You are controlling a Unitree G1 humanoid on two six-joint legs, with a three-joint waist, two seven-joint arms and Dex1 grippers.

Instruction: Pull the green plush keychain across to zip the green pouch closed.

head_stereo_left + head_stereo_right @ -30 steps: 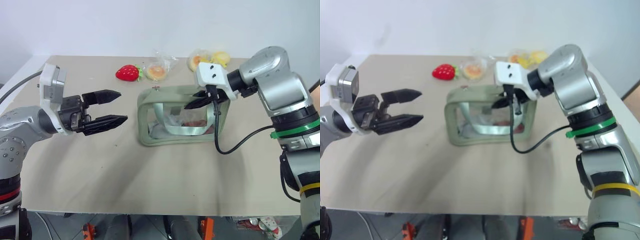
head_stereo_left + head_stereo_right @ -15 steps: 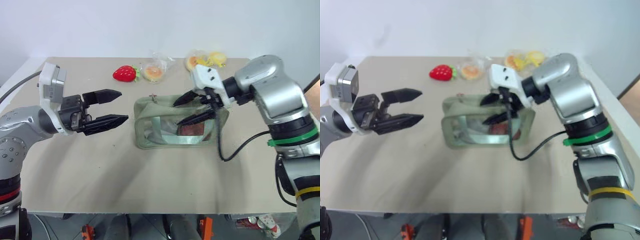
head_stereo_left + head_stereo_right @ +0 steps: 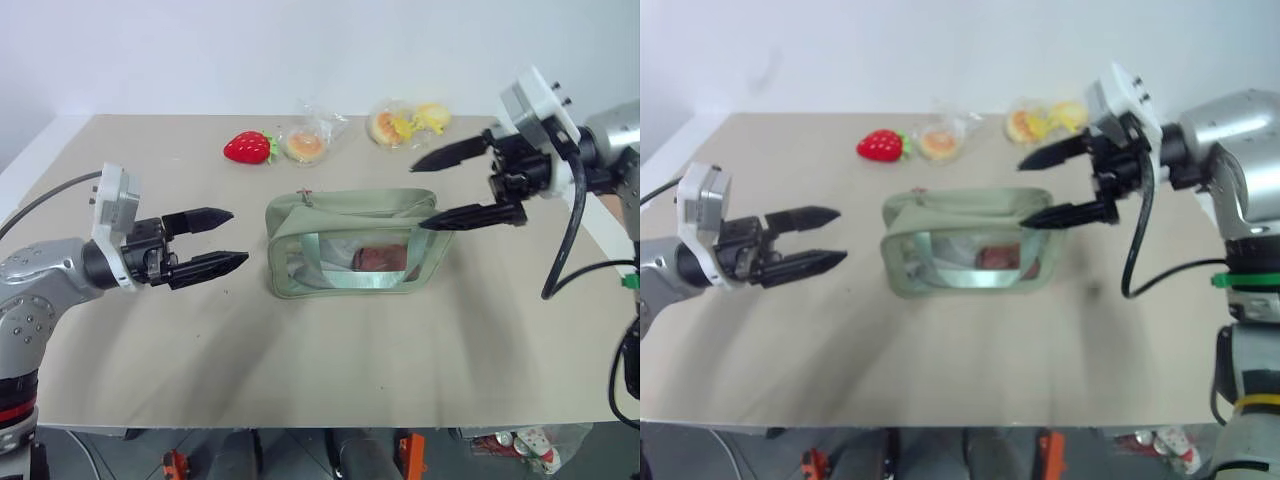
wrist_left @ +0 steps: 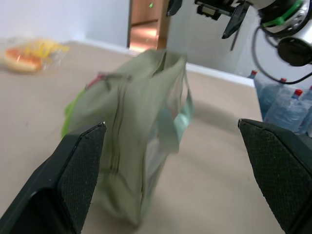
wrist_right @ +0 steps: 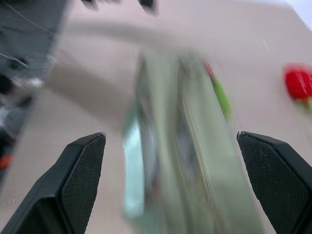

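Green pouch: mid-table, upright. Green plush keychain: behind its far side. Left gripper: level, jaws wide, left of pouch. Right gripper: jaws wide, raised by pouch's right end, empty.

Lab: tan table, plain white wall

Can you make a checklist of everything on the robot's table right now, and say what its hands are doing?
Surface: tan table, mostly bare in front.
Job's things: green pouch upright mid-table; green plush keychain hangs behind its left end.
Clutter: red plush strawberry and wrapped pastries along the far edge.
End effectors: left end effector open, left of the pouch; right end effector open, above its right end; neither holds anything.
Cables: black cable loops from the right wrist.
Surroundings: white wall, water bottles.
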